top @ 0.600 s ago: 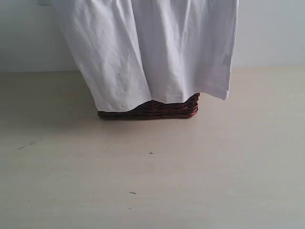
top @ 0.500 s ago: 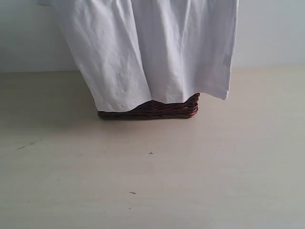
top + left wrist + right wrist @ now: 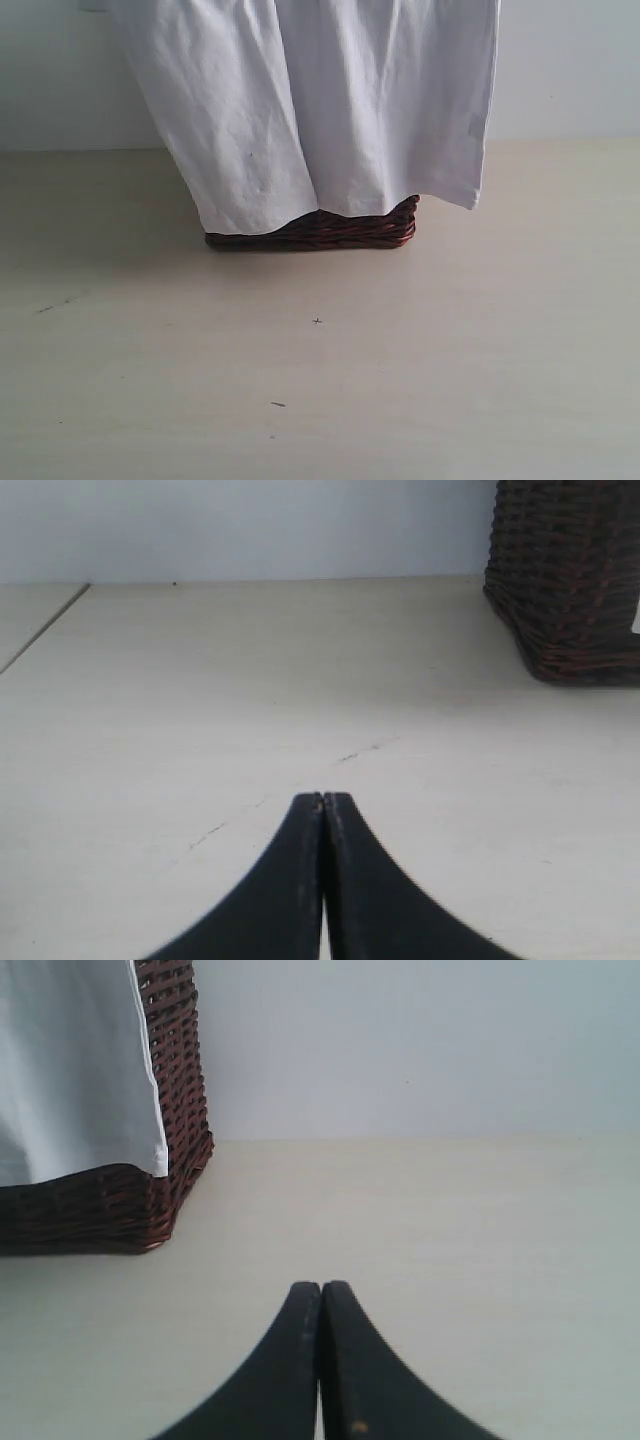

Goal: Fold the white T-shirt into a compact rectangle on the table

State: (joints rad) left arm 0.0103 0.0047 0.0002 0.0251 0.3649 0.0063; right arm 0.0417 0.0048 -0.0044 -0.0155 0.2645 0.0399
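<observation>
Left jaws: clenched, the two dark tips pressed flat together, nothing between them, bare counter [image 3: 420,370] under and ahead of them

Right jaws: same, clamped tight on nothing, tips meeting in a thin seam, pale counter straight ahead

White T-shirt [image 3: 330,110] is not in either jaws. It hangs draped over the dark wicker basket [image 3: 345,230] and covers nearly all of it, so only the lowest woven rows show under the hem. The cloth is wrinkled, with long vertical folds, and its upper part runs out of the exterior view

Relative to the left jaws, the basket sits ahead and off to the side toward the other arm, well apart, with open counter between. From there mostly the brown weave is seen

Relative to the right jaws, the basket and shirt sit ahead and off to the side toward the left arm, also well apart. The shirt hem ends a little above the basket base, and one woven side wall is uncovered

In the exterior view one lower corner of the shirt hangs past the basket's side on the right-arm side. Whether it touches the counter, cannot tell

The basket stands on the counter near the plain white wall [image 3: 565,70]

A few tiny dark specks [image 3: 317,321] lie on the counter in front of the basket

Neither jaws show in the exterior view
</observation>
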